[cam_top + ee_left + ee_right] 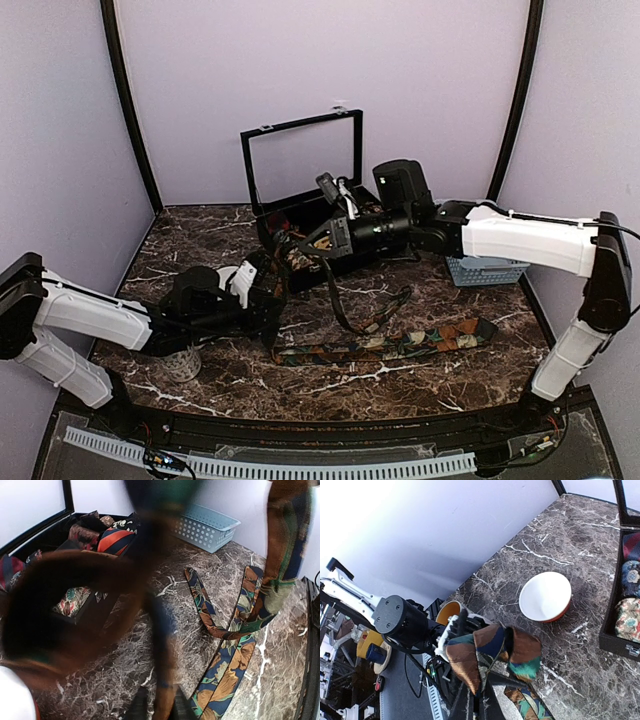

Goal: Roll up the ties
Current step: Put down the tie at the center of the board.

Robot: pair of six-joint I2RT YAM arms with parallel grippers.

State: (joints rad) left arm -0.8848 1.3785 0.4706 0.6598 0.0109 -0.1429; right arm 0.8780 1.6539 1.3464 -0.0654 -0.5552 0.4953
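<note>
Tie (400,345) on table (200,240), right gripper (476,700) jaws clamping it

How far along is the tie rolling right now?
Done: rolled fabric coils sit in the black open-lid case. In hand: the right gripper pinches a folded end of the long green-brown-orange patterned necktie. Left: most of it lies unrolled on the marble table.

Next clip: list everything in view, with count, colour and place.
tie: one visible, green-brown-orange, lying front centre, end lifted
case: one, black, lid open, back centre
fabric coils: several, mixed colours, in case
basket: one, light blue, right
bowl: one, white inside, orange outside, left
table: one, brown marble
left hand: one, black, low at left, tie strand between fingers, grip unclear
right hand: one, black, before case, shut on tie
</note>
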